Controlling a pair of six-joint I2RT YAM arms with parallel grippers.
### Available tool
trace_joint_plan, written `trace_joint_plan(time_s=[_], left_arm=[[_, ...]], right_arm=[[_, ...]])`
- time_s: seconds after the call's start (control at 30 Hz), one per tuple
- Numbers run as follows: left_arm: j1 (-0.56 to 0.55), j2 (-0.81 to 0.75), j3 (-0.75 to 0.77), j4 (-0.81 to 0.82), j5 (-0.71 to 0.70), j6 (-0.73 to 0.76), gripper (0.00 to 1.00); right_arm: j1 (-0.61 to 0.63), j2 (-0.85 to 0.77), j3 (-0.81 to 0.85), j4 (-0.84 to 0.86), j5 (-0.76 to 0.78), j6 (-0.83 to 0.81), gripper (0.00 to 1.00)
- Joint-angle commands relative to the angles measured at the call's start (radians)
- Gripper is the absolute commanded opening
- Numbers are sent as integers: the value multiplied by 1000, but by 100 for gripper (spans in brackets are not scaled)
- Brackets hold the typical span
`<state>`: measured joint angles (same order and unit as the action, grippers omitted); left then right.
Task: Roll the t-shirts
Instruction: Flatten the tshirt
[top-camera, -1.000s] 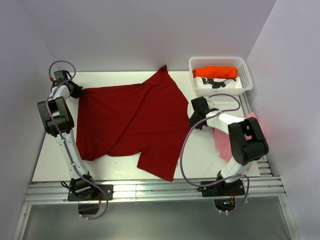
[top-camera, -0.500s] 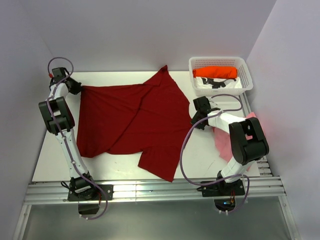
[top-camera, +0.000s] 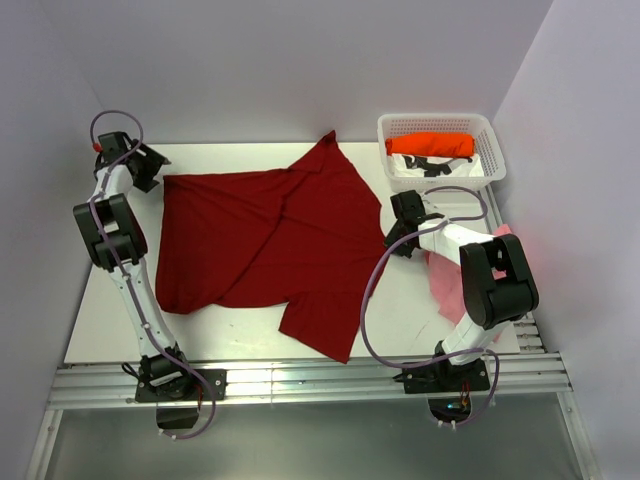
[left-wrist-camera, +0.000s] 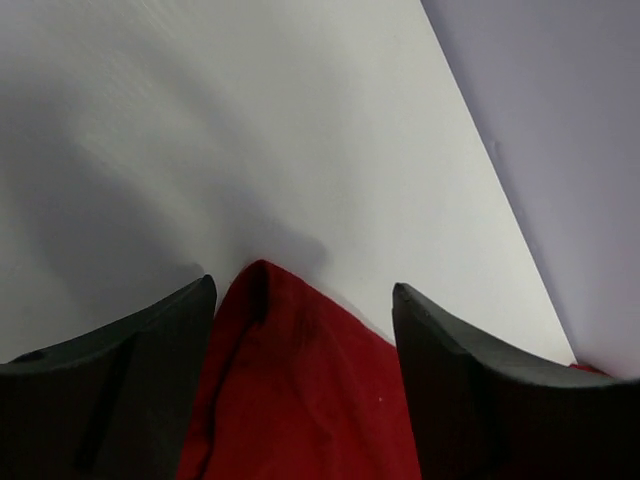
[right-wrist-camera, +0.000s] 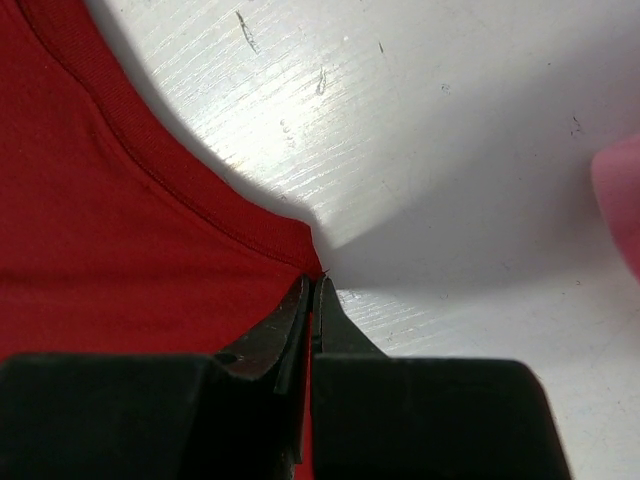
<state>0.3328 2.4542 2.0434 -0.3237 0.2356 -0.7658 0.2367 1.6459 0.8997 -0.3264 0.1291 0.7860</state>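
A dark red t-shirt (top-camera: 260, 240) lies spread over the middle of the table. Its far left corner (left-wrist-camera: 300, 400) rests flat between the fingers of my left gripper (left-wrist-camera: 300, 300), which is open at the table's back left (top-camera: 153, 168). My right gripper (right-wrist-camera: 312, 285) is shut on the collar of the shirt (right-wrist-camera: 120, 230) at its right edge (top-camera: 392, 240). A pink t-shirt (top-camera: 447, 282) lies bunched under the right arm. A bright orange-red t-shirt (top-camera: 430, 145) sits rolled in the basket.
The white mesh basket (top-camera: 440, 123) stands at the back right and also holds something white with black straps. Walls close in the table at the back and on both sides. The pink t-shirt's edge (right-wrist-camera: 622, 190) shows right of my right gripper.
My left gripper has opened and let go of the dark red shirt's far left corner, after drawing it a little further back and right. My right gripper stays shut on the collar.
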Motion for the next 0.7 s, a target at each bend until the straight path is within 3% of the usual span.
trace_joint_plan(time_s=[0.0,0.07,0.3,0.4,0.43,0.5,0.67], left_arm=[[18,-124,1,-29,-16,25,78],[17,-179,-35,-29,-16,23,79],[14,-469,-394,20,-12,26,79],[-20,-604,-587,79,-9,19,80],[-20,-641,-642,98,-10,19,80],[-52,-751,-812,177,-7,-12,80],[-92,-922,-1040,193,-19,-56,79]], right_arm=[[-10,-11,36,-16,10,-22,0],[-10,-14,34,-13,-2,-25,4],[-10,-20,28,9,-42,-31,12],[-8,-34,4,41,-78,-36,46],[-10,-40,-2,47,-80,-34,51],[-8,-52,-21,61,-82,-34,55],[9,-109,-44,52,-60,-39,55]])
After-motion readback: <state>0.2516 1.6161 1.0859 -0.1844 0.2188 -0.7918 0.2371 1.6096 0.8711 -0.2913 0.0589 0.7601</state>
